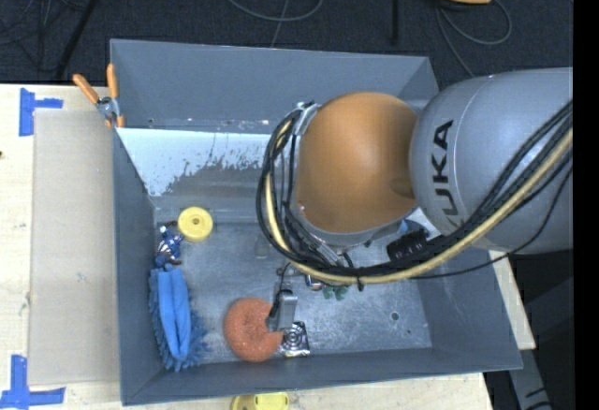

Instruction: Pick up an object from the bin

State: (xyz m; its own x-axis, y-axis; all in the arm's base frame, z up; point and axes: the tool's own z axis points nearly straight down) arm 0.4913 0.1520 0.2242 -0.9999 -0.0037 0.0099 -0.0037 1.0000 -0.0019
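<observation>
Grey bin [131,240], my arm [487,165] entering from the right. Blue fringed cloth [173,310] along the left wall. Orange-red round pad [245,329] at the near side. The pincer [284,316] sits low at its right edge, so I judge the pad the likeliest pick. I cannot tell how far the pincer is open. Yellow disc [195,224] farther left, well apart.

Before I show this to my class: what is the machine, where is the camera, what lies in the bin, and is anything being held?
This is one camera looking down into a grey metal bin, slightly from the side. The big grey shape entering from the right is a robot arm; the orange dome is a cover on its wrist. Its jaws reach down beside a round orange-red pad, low in the picture. Also in the bin: a yellow disc, a blue fluffy cloth, a small blue figure. Whether the jaws grip anything I cannot tell.
</observation>
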